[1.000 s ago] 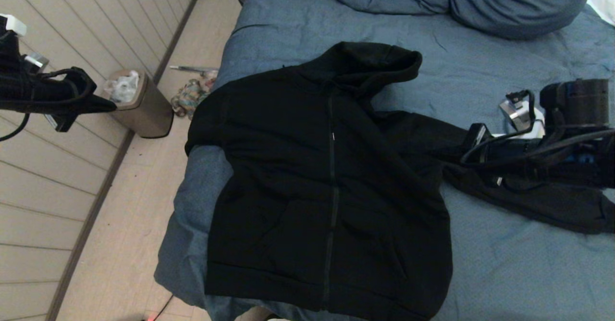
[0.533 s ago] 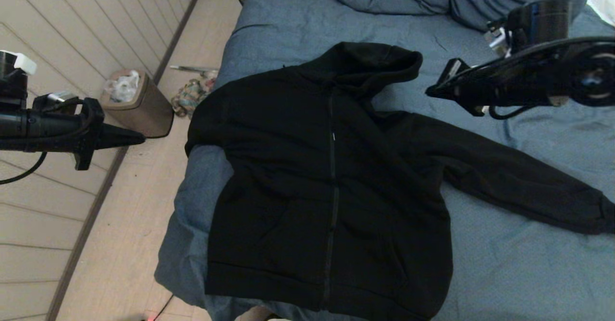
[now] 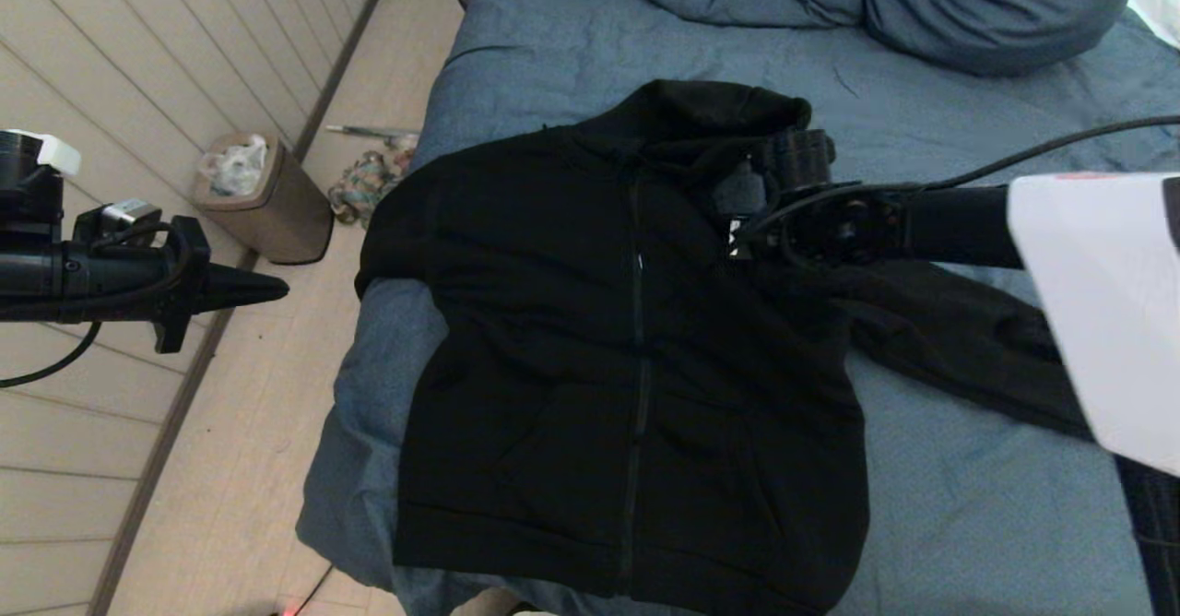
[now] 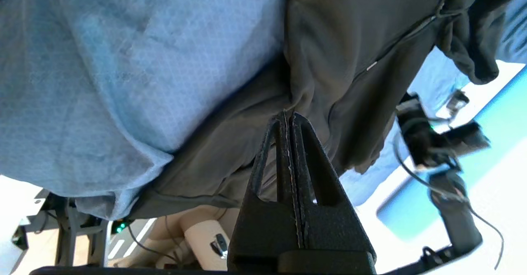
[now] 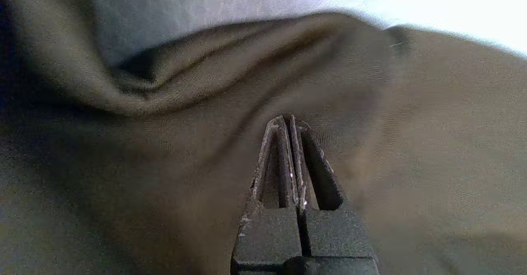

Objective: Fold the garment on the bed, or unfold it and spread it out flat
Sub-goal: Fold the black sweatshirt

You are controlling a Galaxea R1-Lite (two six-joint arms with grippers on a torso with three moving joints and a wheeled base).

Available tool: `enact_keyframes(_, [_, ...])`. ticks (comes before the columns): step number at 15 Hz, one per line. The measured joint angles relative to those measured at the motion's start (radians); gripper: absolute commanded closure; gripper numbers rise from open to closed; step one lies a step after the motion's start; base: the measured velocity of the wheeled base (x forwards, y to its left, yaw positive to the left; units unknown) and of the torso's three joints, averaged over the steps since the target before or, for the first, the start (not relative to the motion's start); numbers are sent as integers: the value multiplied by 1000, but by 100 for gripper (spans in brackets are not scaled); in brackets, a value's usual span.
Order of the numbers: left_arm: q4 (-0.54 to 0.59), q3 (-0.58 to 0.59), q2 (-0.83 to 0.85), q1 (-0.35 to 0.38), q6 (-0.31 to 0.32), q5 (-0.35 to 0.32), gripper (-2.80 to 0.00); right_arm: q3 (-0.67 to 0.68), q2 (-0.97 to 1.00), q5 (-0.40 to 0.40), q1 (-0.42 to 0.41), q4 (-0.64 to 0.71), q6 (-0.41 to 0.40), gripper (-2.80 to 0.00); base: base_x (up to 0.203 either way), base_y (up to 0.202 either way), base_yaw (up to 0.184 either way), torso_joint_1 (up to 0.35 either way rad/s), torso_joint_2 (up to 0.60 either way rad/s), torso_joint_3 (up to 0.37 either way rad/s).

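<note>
We've got the black zip hoodie (image 3: 627,358) lying face-up on the blue bed (image 3: 968,505), hood toward the pillows, hem toward us at the near edge, zipper running along that line. Body is mostly flat; the sleeve on our right trails out across the duvet, partly hidden behind our own arm.

Right gripper (image 3: 737,229) sits over the hoodie's right shoulder, just under the hood. Fingers pressed shut, nothing between them; right wrist view shows only dark fabric close below the tips (image 5: 290,120), contact can't be told. So the cloth lies directly beneath that hand, w/ the sleeve running back along the arm toward our right.

Left gripper (image 3: 272,290) hangs off the bed's left side over the floor, also clamped shut and empty, tips aimed at the hoodie's left shoulder and well apart from it.

Our read: right arm is far nearer to the work. Any grab at shoulder or sleeve needs those fingers opened first, approach straight down.
</note>
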Motion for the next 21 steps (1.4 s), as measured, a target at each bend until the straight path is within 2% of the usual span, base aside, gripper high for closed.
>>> enact_keyframes(4, [-3, 12, 4, -5, 1, -2, 0, 3, -7, -20, 0, -4, 10, 0, 0, 0, 0, 0, 0, 0])
enact_keyframes(6, [-2, 15, 3, -5, 2, -17, 0, 30, -77, -7, -59, 40, 38, 0, 0, 0, 0, 0, 0, 0])
enact_keyframes(8, [-2, 15, 0, -5, 2, -32, 0, 64, -165, 62, -203, 126, 81, 0, 0, 0, 0, 0, 0, 0])
enact_keyframes(9, [0, 15, 0, -5, 2, -32, 0, 77, -207, 128, -304, 193, 100, 0, 0, 0, 0, 0, 0, 0])
enact_keyframes(12, [0, 23, 0, -5, 4, -32, 0, 88, -286, 390, -649, 423, 98, 0, 0, 0, 0, 0, 0, 0])
enact_keyframes(15, [-2, 27, 10, -6, 4, -32, 0, 87, -284, 589, -947, 578, 14, 0, 0, 0, 0, 0, 0, 0])
enact_keyframes(17, [-3, 31, 14, -9, 4, -31, 0, 94, -259, 642, -1076, 614, -75, 0, 0, 0, 0, 0, 0, 0])
enact_keyframes(18, [-3, 34, 16, -13, 4, -32, 0, 103, -245, 649, -1112, 616, -109, 0, 0, 0, 0, 0, 0, 0])
enact_keyframes(19, [-3, 35, 17, -17, 4, -34, 0, 118, -231, 650, -1143, 614, -132, -280, 0, 0, 0, 0, 0, 0])
enact_keyframes(21, [-4, 39, 21, -22, 5, -34, 0, 155, -207, 651, -1189, 609, -186, -280, 0, 0, 0, 0, 0, 0])
